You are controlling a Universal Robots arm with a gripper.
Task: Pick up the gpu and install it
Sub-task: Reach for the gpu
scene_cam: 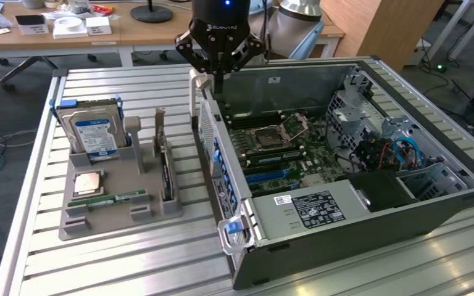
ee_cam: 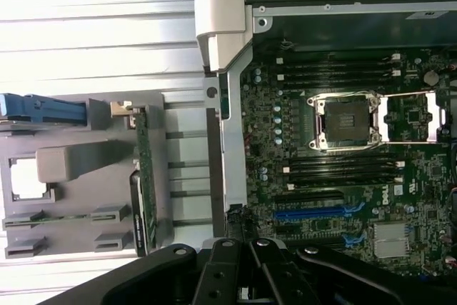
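The gpu [scene_cam: 166, 172], a thin card with a silver end bracket, stands on edge in the right slot of the grey holder [scene_cam: 105, 225]. In the wrist view the gpu [ee_cam: 144, 169] shows as a green edge with a dark lower part. My gripper [scene_cam: 216, 79] hangs over the rear wall of the open computer case [scene_cam: 369, 206], beside its white latch [ee_cam: 223, 26], up and to the exterior view's right of the gpu. Its fingers [ee_cam: 250, 262] are shut with nothing between them. The motherboard [ee_cam: 343, 176] lies open below, with a blue slot [ee_cam: 314, 212].
The holder also carries a hard drive with a blue label [scene_cam: 94, 132], a CPU chip [scene_cam: 86, 183] and a RAM stick [scene_cam: 109, 200]. All rest on a slatted metal table [scene_cam: 97, 271]. Drive cages and cables [scene_cam: 385, 148] fill the case's far side.
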